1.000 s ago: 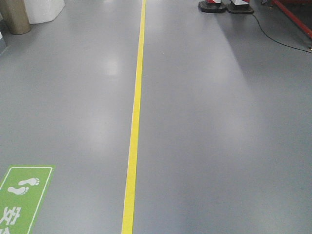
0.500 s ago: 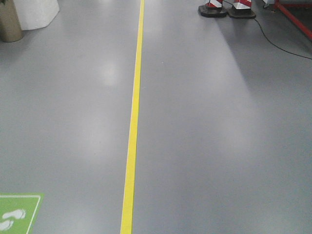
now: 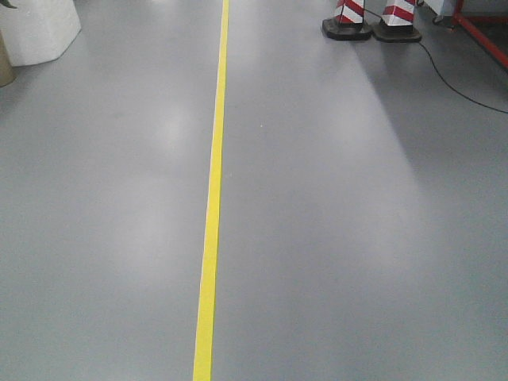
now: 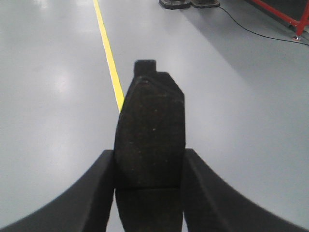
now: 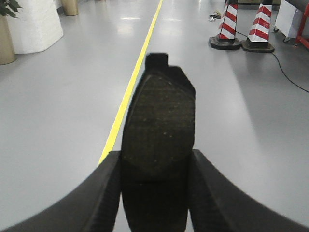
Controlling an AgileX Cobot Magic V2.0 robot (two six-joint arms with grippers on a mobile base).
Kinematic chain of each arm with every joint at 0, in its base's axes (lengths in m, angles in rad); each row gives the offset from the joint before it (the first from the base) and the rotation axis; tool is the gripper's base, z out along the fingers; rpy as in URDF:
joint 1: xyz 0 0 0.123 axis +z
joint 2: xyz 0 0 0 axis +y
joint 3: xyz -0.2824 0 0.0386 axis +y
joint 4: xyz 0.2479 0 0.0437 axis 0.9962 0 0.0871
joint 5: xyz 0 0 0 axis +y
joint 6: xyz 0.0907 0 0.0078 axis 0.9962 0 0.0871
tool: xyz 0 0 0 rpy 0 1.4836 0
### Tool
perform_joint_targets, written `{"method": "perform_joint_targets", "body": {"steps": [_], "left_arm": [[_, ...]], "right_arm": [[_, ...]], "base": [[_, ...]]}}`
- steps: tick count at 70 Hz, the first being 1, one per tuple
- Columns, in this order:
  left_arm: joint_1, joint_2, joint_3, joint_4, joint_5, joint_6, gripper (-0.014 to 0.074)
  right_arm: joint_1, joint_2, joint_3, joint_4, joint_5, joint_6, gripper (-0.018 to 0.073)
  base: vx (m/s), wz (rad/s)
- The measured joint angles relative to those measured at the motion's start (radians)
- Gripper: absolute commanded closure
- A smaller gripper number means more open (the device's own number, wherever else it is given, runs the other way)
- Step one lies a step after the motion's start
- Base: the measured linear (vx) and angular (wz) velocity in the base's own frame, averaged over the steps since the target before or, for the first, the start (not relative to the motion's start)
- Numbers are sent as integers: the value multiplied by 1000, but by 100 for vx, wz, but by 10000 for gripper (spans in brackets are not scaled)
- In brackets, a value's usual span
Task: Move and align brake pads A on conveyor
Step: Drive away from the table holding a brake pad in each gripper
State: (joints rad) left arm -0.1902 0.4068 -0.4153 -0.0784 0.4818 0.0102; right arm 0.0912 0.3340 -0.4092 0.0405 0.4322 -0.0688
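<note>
The left gripper (image 4: 149,159) is clamped on one brake pad (image 4: 150,121), tab end pointing outward. The right gripper (image 5: 157,159) clamps a second brake pad (image 5: 159,116) likewise. Open grey floor (image 3: 357,238) spreads wide beyond, crossed by one yellow line (image 3: 210,222). Two striped cones (image 3: 347,20) stand at its far right edge.

Grey glossy floor (image 3: 357,238) stretching ahead, reflecting soft light patches. Yellow line (image 3: 209,238) running lengthwise left of centre. Two red-white striped posts (image 3: 350,19) standing side by side, far right. Black cable (image 3: 464,94) trailing rightward from beside them. White block (image 3: 36,32) sitting far left.
</note>
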Motion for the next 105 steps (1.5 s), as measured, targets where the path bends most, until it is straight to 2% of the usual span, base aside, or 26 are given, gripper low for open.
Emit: {"method": "perform_joint_targets", "body": {"steps": [105], "left_arm": [[0,0,0,0,-1,0,602]], "right_arm": [[0,0,0,0,0,0,569]], "base": [[68,-3]]}}
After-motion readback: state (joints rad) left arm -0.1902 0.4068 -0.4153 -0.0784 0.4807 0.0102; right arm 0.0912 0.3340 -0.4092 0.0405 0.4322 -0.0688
